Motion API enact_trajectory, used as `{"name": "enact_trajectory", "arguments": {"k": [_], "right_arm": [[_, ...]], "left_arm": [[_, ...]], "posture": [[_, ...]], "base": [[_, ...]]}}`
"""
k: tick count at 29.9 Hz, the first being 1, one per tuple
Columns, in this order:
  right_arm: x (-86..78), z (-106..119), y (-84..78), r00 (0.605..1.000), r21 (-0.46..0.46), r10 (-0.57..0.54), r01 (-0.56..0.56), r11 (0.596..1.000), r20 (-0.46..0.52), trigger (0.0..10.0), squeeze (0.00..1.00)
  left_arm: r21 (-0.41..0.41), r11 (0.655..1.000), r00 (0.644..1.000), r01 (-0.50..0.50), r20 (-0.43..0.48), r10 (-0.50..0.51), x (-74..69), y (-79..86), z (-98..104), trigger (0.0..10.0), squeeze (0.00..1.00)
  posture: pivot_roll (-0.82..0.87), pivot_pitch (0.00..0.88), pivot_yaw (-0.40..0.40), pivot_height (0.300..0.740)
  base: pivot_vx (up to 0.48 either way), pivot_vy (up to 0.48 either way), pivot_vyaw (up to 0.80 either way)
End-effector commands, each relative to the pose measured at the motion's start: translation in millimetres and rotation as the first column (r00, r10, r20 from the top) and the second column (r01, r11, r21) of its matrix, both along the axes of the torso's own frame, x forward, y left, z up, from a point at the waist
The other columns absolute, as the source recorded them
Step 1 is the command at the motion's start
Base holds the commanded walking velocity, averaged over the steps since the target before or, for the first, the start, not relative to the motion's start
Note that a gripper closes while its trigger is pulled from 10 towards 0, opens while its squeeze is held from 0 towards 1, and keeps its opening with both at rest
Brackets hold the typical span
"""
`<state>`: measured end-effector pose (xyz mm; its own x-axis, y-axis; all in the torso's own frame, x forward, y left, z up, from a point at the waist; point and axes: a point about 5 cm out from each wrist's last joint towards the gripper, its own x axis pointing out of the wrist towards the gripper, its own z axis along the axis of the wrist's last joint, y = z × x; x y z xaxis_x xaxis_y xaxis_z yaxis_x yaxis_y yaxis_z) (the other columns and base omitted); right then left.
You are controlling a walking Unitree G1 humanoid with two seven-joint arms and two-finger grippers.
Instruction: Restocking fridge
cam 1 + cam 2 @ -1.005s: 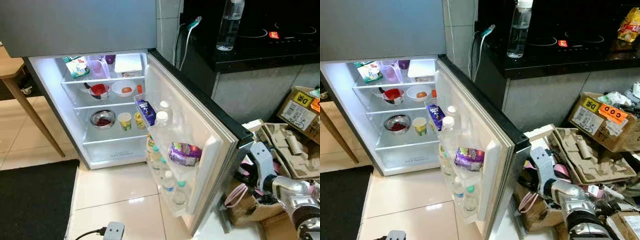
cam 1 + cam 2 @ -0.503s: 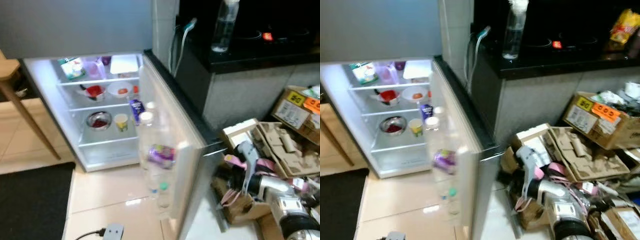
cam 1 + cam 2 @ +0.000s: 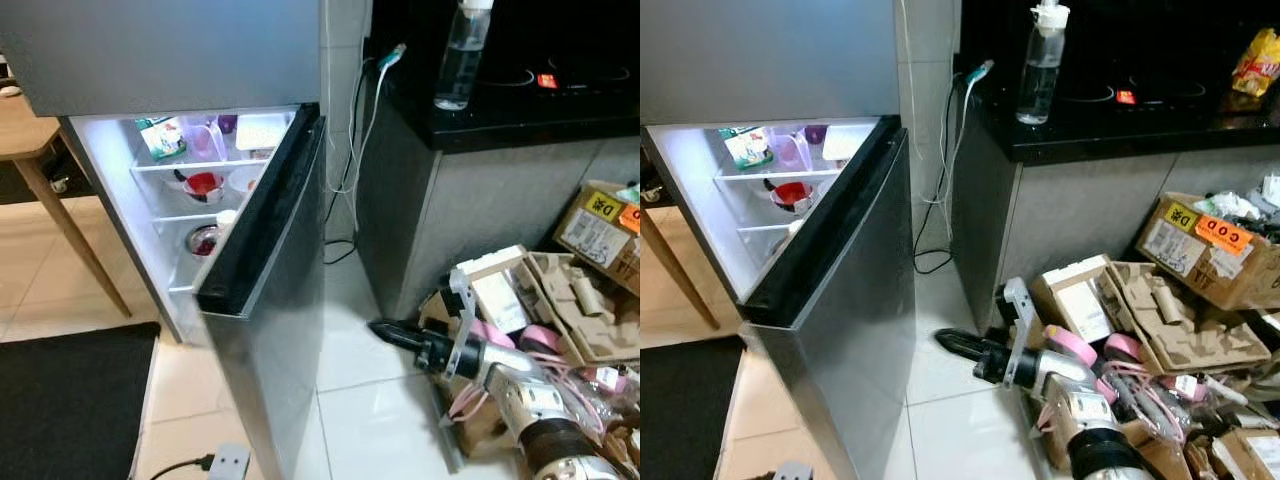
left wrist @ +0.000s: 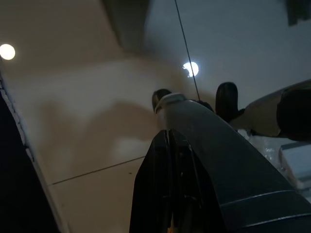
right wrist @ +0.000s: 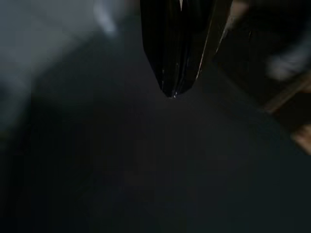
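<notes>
Underfoot, glossy cream floor tiles point(image 3: 370, 410).

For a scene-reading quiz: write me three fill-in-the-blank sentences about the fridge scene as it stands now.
1. The fridge door stands partly ____.
2. The clear bottle stands on the black ____.
3. The right claw points toward the fridge door, its fingers ____.

Missing words: open; counter; shut
</notes>
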<state>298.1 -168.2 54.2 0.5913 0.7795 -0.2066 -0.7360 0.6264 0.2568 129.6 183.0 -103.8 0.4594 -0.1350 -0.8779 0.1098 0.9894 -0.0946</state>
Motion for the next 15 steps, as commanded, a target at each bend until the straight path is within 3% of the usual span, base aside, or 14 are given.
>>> {"name": "enact_trajectory", "arguments": {"k": [1,2,3,5,6,8,9,12,14,15], "right_arm": [[-6.1,-15,-5.3,0.998,-0.103,-0.045,0.041,0.994,-0.046,10.0,0.00],[-12.7,-29,-12.3,0.990,-0.210,-0.101,0.079,0.974,-0.099,10.0,0.00],[-12.7,-29,-12.3,0.990,-0.210,-0.101,0.079,0.974,-0.099,10.0,0.00],[-24.9,-53,-28.2,0.953,-0.373,-0.249,0.170,0.912,-0.174,10.0,0.00],[-24.9,-53,-28.2,0.953,-0.373,-0.249,0.170,0.912,-0.174,10.0,0.00],[-42.5,-75,-43.2,0.904,-0.511,-0.364,0.208,0.834,-0.226,10.0,0.00],[-42.5,-75,-43.2,0.904,-0.511,-0.364,0.208,0.834,-0.226,10.0,0.00],[-74.3,-103,-57.8,0.847,-0.658,-0.456,0.182,0.731,-0.272,10.0,0.00],[-74.3,-103,-57.8,0.847,-0.658,-0.456,0.182,0.731,-0.272,10.0,0.00],[-86.1,-111,-62.8,0.820,-0.692,-0.498,0.185,0.697,-0.283,10.0,0.00]], "left_arm": [[-0.001,1.000,0.998,0.008,-0.064,-0.008,-15.2,-2.1,-5,10.0,0.00],[0.000,1.000,0.998,0.008,-0.065,-0.008,-15.6,-1.9,-6,10.0,0.00],[0.000,1.000,0.998,0.008,-0.065,-0.008,-15.6,-1.9,-6,10.0,0.00],[0.001,1.000,0.998,0.009,-0.069,-0.009,-16.5,-1.4,-6,10.0,0.00],[0.001,1.000,0.998,0.009,-0.069,-0.009,-16.5,-1.4,-6,10.0,0.00],[0.006,1.000,0.997,0.011,-0.072,-0.011,-17.5,-0.1,-6,10.0,0.00],[0.006,1.000,0.997,0.011,-0.072,-0.011,-17.5,-0.1,-6,10.0,0.00],[0.019,1.000,0.997,0.015,-0.075,-0.014,-18.2,2.5,-6,10.0,0.00],[0.019,1.000,0.997,0.015,-0.075,-0.014,-18.2,2.5,-6,10.0,0.00],[0.022,1.000,0.997,0.015,-0.074,-0.013,-18.0,3.0,-6,10.0,0.00]], "posture": [[-0.11,0.000,-0.005,0.740],[-0.11,0.000,-0.005,0.740],[-0.11,0.000,-0.005,0.740],[-0.11,0.000,-0.003,0.740],[-0.11,0.000,-0.003,0.740],[-0.11,0.000,0.000,0.740],[-0.11,0.000,0.000,0.740],[-0.10,0.000,0.001,0.740],[-0.10,0.000,0.001,0.740],[-0.10,0.000,0.001,0.740]], "base": [[0.000,0.000,0.80],[0.000,0.000,0.77],[0.000,0.000,0.77],[0.000,0.000,0.77],[0.000,0.000,0.77],[0.000,0.000,0.77],[0.000,0.000,0.77],[0.000,0.000,0.77],[0.000,0.000,0.77],[0.000,0.000,0.77]]}}
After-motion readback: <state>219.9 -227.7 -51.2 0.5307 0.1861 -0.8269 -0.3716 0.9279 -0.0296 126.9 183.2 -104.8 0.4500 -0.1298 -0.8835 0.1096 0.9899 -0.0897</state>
